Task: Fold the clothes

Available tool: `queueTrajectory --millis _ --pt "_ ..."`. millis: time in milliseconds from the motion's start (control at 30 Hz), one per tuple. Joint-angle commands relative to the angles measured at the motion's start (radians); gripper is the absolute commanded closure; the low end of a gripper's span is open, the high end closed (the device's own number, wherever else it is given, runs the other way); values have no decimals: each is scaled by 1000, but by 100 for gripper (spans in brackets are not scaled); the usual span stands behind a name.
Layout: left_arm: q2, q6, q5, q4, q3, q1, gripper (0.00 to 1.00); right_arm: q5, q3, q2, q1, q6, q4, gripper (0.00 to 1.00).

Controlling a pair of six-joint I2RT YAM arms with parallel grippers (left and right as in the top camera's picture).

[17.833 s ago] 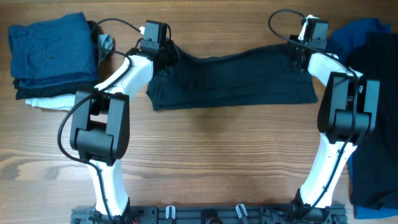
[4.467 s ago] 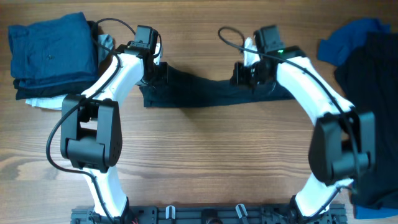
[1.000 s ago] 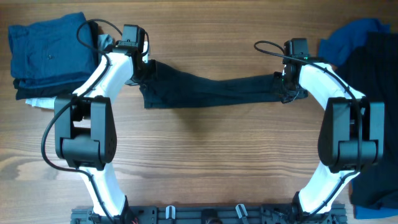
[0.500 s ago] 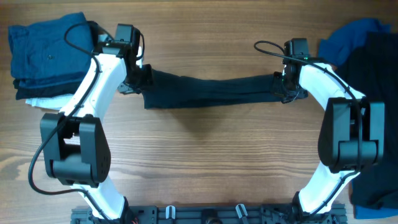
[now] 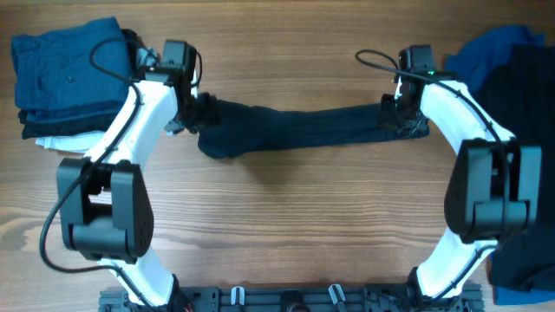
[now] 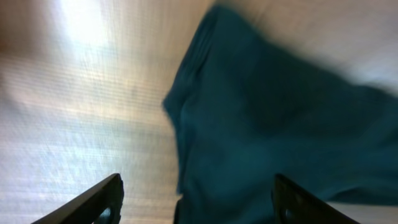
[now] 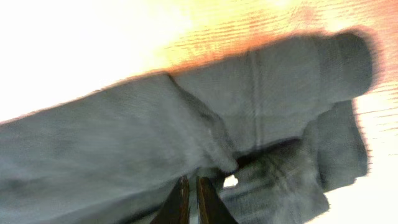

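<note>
At about ten o'clock on the wooden table (image 5: 286, 217) sits a folded stack of clothes (image 5: 69, 69), mid blue on top with dark and white layers showing beneath. Just to the three o'clock side of it, the left gripper (image 5: 204, 111) hangs at the left end of the navy shirt (image 5: 303, 126). In the left wrist view its fingers (image 6: 106, 196) stand wide apart, released, with nothing between them; the shirt lies on the table just beyond, toward one o'clock. The shirt stretches as a long, rumpled band across the twelve o'clock part of the table, its left end bunched into a rounded lump. At its right end the right gripper (image 5: 390, 117) meets the cloth; from the wrist camera its fingers (image 7: 180, 199) are pinched almost together, with shirt fabric gathered at their tips. At three o'clock lies a loose pile of clothes (image 5: 520, 130), blue and near-black, running off the table's edge
</note>
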Motion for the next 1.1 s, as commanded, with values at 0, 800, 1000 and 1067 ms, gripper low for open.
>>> queueTrajectory --millis 0,800,1000,1067 --pt "-66 -17 17 74 64 -10 43 -28 52 -147 -21 -32 -12 66" --pt "128 -17 18 92 60 -10 38 -251 47 188 -222 -394 82 90" --pt "128 -16 18 91 60 -10 39 -229 47 190 -222 -394 105 96" --pt "128 -16 18 92 60 -10 39 -193 48 185 -222 -392 103 96"
